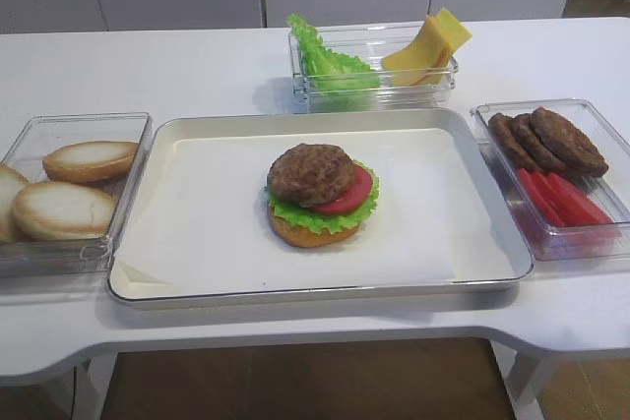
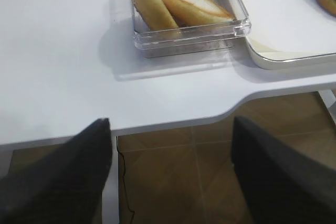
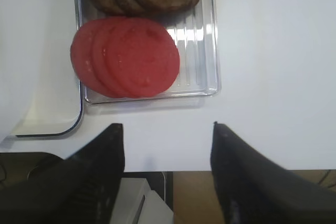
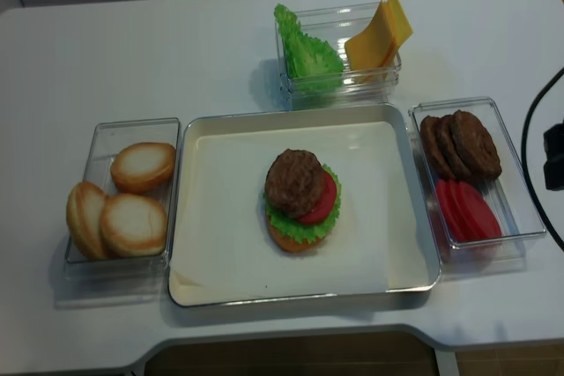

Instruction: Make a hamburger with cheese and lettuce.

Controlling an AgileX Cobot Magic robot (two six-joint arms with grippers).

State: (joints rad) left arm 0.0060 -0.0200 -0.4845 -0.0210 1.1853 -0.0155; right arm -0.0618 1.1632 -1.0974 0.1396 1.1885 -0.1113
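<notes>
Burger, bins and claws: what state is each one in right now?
hamburger: part built on the tray, patty on top, no cheese, no top bun
cheese: leaning in the back bin
lettuce: upright in that bin
bun halves: in the side bin
right gripper: open, empty
left gripper: open, empty

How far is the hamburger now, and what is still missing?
Done: the hamburger on the tray has bun base, lettuce, tomato and patty stacked. In hand: nothing; the right end effector is open above the table edge near the tomato slices, and the left end effector is open and empty too. Left: a slice of cheese from the back container, then a top bun.
</notes>
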